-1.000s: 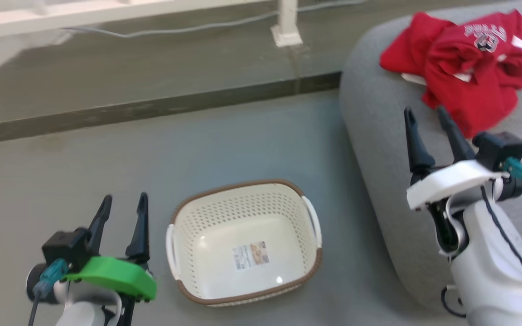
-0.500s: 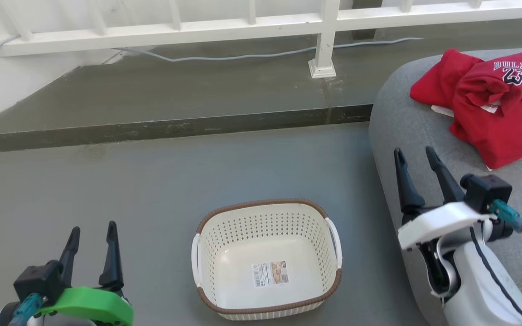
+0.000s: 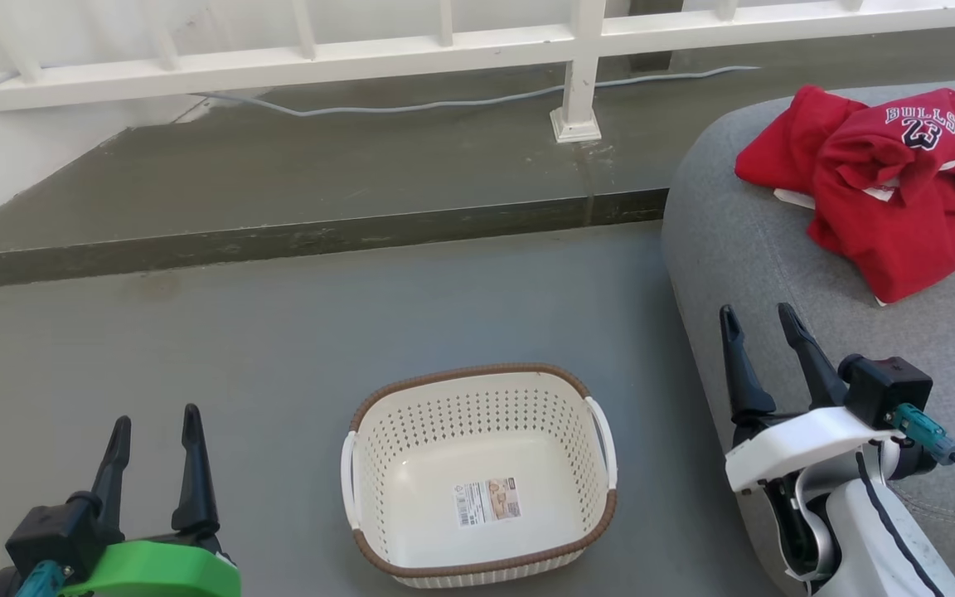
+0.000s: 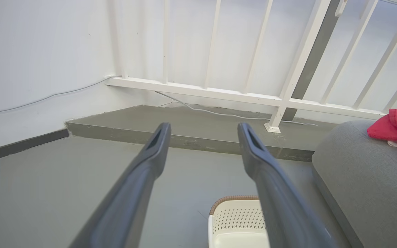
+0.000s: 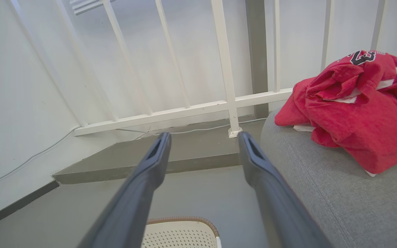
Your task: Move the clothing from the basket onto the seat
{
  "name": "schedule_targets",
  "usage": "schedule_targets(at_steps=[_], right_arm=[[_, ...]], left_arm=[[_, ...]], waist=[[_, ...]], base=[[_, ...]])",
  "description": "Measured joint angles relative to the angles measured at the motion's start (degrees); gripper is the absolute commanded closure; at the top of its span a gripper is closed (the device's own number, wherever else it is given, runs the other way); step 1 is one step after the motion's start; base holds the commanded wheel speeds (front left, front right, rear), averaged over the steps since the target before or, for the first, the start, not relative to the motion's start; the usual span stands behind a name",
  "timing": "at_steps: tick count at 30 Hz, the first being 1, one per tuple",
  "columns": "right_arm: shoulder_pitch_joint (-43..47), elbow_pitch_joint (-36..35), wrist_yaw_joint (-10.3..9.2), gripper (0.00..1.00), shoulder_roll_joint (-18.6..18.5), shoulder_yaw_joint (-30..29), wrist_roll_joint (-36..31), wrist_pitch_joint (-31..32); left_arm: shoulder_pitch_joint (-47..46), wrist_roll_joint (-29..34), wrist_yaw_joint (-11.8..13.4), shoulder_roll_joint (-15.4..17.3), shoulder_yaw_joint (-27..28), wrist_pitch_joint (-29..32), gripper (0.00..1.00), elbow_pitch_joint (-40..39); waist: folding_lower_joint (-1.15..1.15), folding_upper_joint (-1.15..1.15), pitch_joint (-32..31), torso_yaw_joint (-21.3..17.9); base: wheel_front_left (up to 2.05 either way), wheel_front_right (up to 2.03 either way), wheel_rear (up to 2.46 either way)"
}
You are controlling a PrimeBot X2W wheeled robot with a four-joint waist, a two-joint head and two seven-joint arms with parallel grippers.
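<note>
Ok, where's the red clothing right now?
In the head view the red clothing lies crumpled at the upper right on the grey seat, beyond the right claw and well away from the basket.

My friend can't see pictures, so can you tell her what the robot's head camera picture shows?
A pile of red clothing lies on the grey seat at the right, and the white basket stands empty on the floor in the middle. The left pincer and the right pincer are both open and hold nothing, one at each lower corner.
</note>
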Motion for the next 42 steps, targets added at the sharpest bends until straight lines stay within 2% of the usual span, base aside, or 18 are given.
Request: schedule_targets(at_steps=[5, 24, 25, 30, 35, 42], right_arm=[[0.11, -1.03, -0.46, 0.0, 0.02, 0.33, -0.01, 0.0], [1.18, -2.94, -1.46, 0.0, 0.12, 0.81, -0.56, 0.0], [1.2, -2.75, -1.47, 1.0, 0.12, 0.81, -0.56, 0.01], [3.34, 0.24, -1.46, 1.0, 0.45, 0.88, -0.55, 0.18], [4.22, 0.49, -1.42, 1.0, 0.65, 0.82, 1.24, 0.18], [4.27, 0.04, -0.93, 1.0, 0.67, 0.34, 6.48, 0.87]], left_arm=[[0.98, 0.86, 0.0, -1.11, 0.23, 0.0, 0.0, -1.26], [2.61, 3.56, 0.0, -1.62, 0.69, 0.0, 0.0, -3.36], [2.8, 3.72, 0.0, -1.67, 0.7, 0.03, 1.0, -3.19], [3.15, 3.71, 0.0, -3.26, 0.08, 0.11, 1.0, 0.25], [3.3, 2.35, -0.11, -3.36, -0.36, 0.11, 1.0, 0.4], [3.32, -3.56, -1.04, -3.97, 0.01, 0.84, 1.0, 0.38]], waist=[[0.0, 0.0, 0.24, -0.33], [0.0, 0.0, 0.49, -0.48], [0.0, 0.0, 0.45, -0.48], [0.0, 0.0, 0.46, -0.48], [0.01, 0.0, 0.41, -0.41], [0.0, 0.0, 0.3, -0.29]], base=[[0.0, 0.0, 0.0], [0.0, 0.0, 0.0], [0.0, 0.0, 0.0], [0.0, 0.0, 0.0], [0.0, 0.0, 0.0], [0.0, 0.0, 0.0]])
